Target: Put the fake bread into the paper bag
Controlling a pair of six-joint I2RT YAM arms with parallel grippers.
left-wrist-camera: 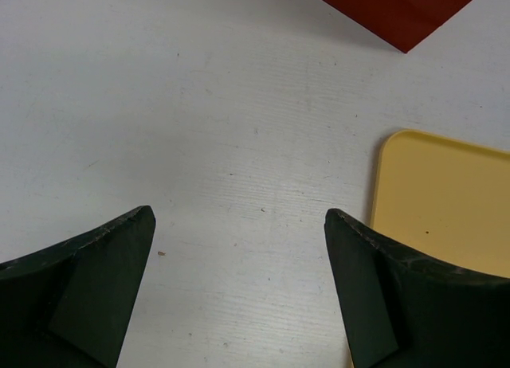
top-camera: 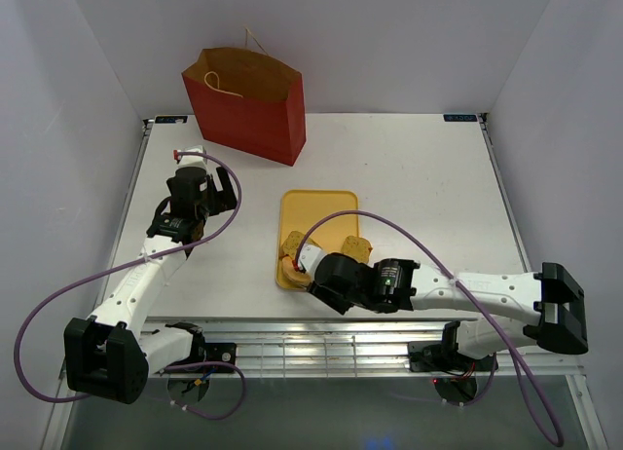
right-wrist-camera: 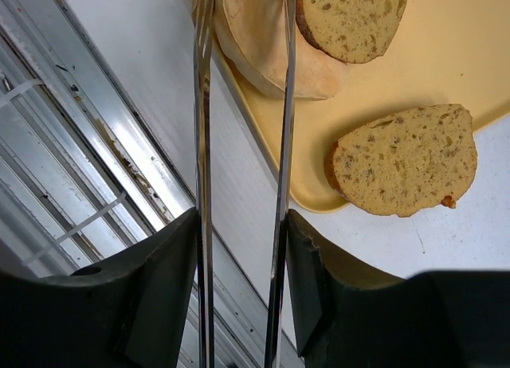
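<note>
Your right tool [right-wrist-camera: 241, 225]: fingers pressed onto a pair of thin metal tongs [right-wrist-camera: 203, 145]. The two blades run straight out ahead with a gap between them.

Your left tool [left-wrist-camera: 239, 217]: spread wide, holding nothing, over the bare white desk [left-wrist-camera: 199, 129] just off the left side of the flat yellow rectangular tray [left-wrist-camera: 446, 193].

Bread: the pale round bun [right-wrist-camera: 259, 45] sits on the tray's near-left part, with a tan speckled slice [right-wrist-camera: 351, 17] resting on top of it. A second tan speckled slice [right-wrist-camera: 406, 173] lies flat across the tray's right rim, partly over the desk.

Key relation: the bun lies dead ahead of the right tool, along the tongs' long axis. The blade ends leave the top of the right wrist view.
- One blade runs just outside the bun's near edge.
- The other blade crosses over the bun, so it looks only partly bracketed.

The bun is round, so there is no axis to match. The flat slice's long axis lies crosswise to the blades, off to their far side.

Your right arm is the nearer one by far. The tall red paper bag [top-camera: 248, 104] stands upright, mouth up, well beyond the tray's far-left corner.
</note>
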